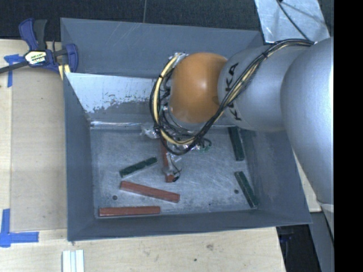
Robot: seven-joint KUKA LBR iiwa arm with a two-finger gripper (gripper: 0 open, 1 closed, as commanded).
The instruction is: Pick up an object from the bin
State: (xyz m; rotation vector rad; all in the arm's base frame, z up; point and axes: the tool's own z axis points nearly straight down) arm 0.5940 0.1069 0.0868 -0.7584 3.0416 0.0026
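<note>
**Hand** (171,171): low over the floor of the bin (76,152), near its centre. Apart or together cannot be told, as the orange cover (195,92) and cables (161,103) hide it from above. A red-brown bit (172,178) shows at its tip. Whether it is gripped or only lies beneath is unclear.

**Stock, by clock from the hand:**
- Green bar (138,165), 9 o'clock, near, slightly tilted.
- Brown bar (149,191), 7 o'clock, near, lying slantwise.
- Long brown bar (129,211), 7 o'clock, farther out, along the front wall.
- Right green bar (237,143), 3 o'clock, well apart.
- Low green bar (245,188), 4 o'clock, well apart.

**Make:** all the bars are thin, flat, straight and square-edged with a matt face, and they look rigid. The bin floor is scuffed bare metal and the walls are smooth, sloped grey sheet.

**Handling note (judgement):** the bars lie flush with the floor, so come straight down and close across the narrow width at mid-length, so the ends do not swing. Prefer the centre pieces, because the sloped walls likely crowd a grip on the edge ones.
</note>
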